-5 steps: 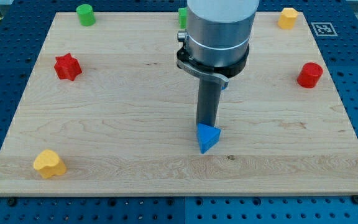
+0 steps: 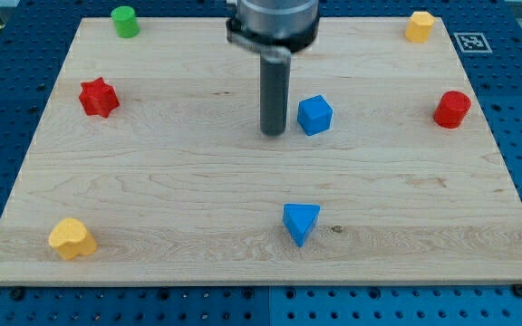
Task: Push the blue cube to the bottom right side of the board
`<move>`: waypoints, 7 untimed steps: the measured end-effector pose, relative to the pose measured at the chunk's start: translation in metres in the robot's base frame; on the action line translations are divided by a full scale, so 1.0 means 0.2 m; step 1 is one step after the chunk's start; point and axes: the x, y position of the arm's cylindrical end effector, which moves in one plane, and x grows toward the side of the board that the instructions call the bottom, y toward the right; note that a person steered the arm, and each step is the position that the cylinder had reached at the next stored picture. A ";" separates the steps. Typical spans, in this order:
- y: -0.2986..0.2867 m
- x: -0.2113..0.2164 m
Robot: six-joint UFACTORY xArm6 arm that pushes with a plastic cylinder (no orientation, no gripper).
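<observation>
The blue cube (image 2: 314, 115) sits a little above the board's middle, right of centre. My tip (image 2: 273, 133) stands just to the cube's left, a small gap apart from it. A blue triangular block (image 2: 301, 222) lies lower down, near the view's bottom, well below my tip.
A wooden board (image 2: 152, 181) carries a green cylinder (image 2: 125, 20) at top left, a red star (image 2: 98, 97) at left, a yellow block (image 2: 72, 238) at bottom left, a yellow block (image 2: 419, 26) at top right and a red cylinder (image 2: 452, 109) at right.
My tip has moved up and slightly left, away from the blue triangular block to beside the blue cube. The cube, hidden behind the arm before, now shows.
</observation>
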 end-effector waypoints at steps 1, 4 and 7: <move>0.07 -0.19; 0.25 0.01; 0.62 0.35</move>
